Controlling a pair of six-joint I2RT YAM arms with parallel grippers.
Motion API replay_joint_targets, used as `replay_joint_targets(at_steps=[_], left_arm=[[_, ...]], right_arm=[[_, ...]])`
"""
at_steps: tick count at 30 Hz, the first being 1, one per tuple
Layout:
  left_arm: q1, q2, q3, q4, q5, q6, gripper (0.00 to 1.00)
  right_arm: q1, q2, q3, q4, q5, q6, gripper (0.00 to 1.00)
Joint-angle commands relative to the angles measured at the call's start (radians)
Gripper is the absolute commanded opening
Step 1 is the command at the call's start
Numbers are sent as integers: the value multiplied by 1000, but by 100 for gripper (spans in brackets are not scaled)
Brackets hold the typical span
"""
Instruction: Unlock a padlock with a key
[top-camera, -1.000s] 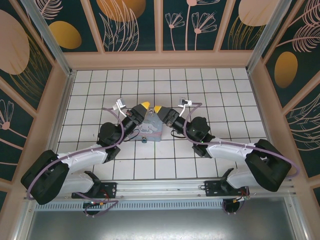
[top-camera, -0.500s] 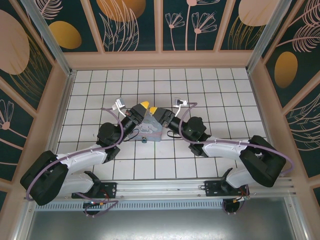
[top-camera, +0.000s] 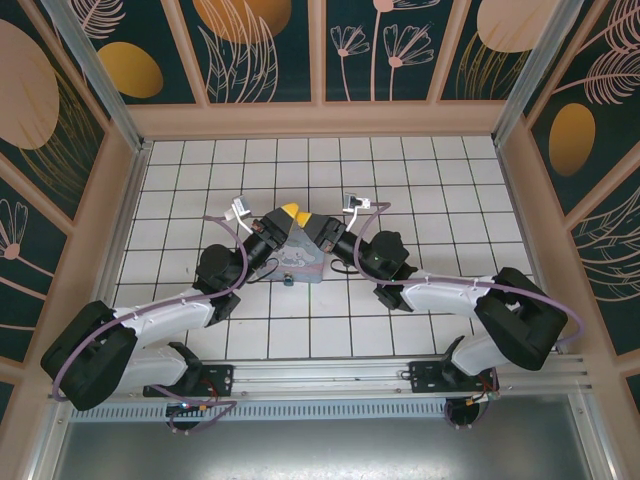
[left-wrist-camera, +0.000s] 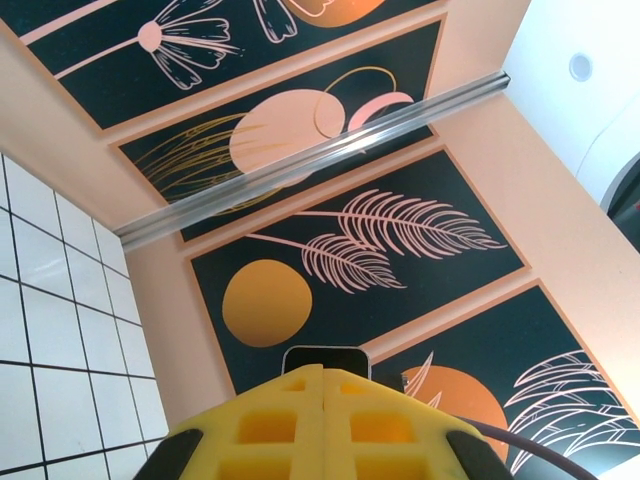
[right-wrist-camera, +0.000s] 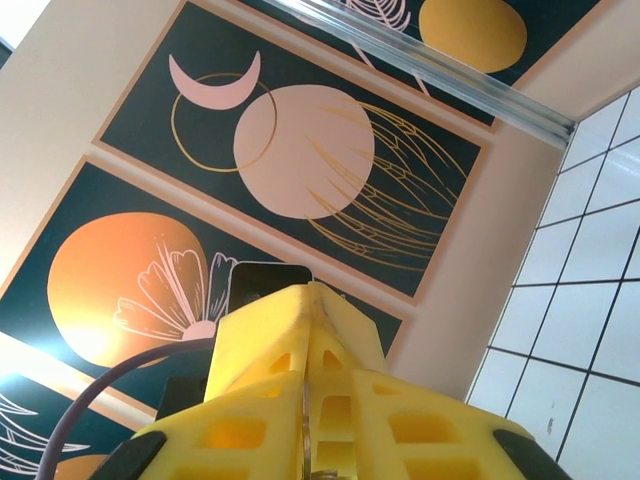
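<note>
1. First, the small bluish padlock (top-camera: 288, 280) lay on the tiled tabletop (top-camera: 200, 190), just beside the box's near edge.
2. The pastel box (top-camera: 300, 255) sat between the two wrists.
3. Over its far edge, the left tool (top-camera: 291, 210) was clenched, its yellow fingers (left-wrist-camera: 270, 425) pressed flush.
4. Beside it, the right tool (top-camera: 316, 218) was still partly open; I could not tell whether it pinched anything.

We saw white square floor tiles (top-camera: 440, 180) with a smooth, glossy glaze and dark matt grout. The yellow moulded fingers (left-wrist-camera: 250, 425) at the bottom of the left wrist view looked like matt, grainy plastic. The silvery rail (left-wrist-camera: 330, 152) crossing the wall was brushed metal; the dark teal printed wall panels (right-wrist-camera: 330, 150) looked flat and matt.
</note>
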Motion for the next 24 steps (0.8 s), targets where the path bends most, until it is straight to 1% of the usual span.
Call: replay_joint_targets(at_steps=[1,3,4,5,12,18,20,23,24], left_arm=[[-1,0,-1,19,-5,16,0],[-1,0,-2,13,-11,16,0],[0,-2,-2,10,-15,19,0],[0,-4,-4,8,-19,20,0],[-1,-23,-12,-29,-45,33,0],[0,-24,-14,-29,-48,33,0],[0,-25,-15,-29,-51,32,0],[-1,-30,-18,-32,-58,31,0],[0,-32,-21,-32,-61,32,0]], right_arm=[[8,7,16,32,-14,3,13],[11,6,14,27,-11,4,15],[13,6,13,27,-10,4,21],[15,7,11,27,-9,4,23],[27,0,-9,29,10,5,24],[28,-4,-19,21,21,7,16],[29,-6,-25,20,25,11,15],[29,-13,-37,18,34,12,1],[29,-18,-41,16,40,11,0]])
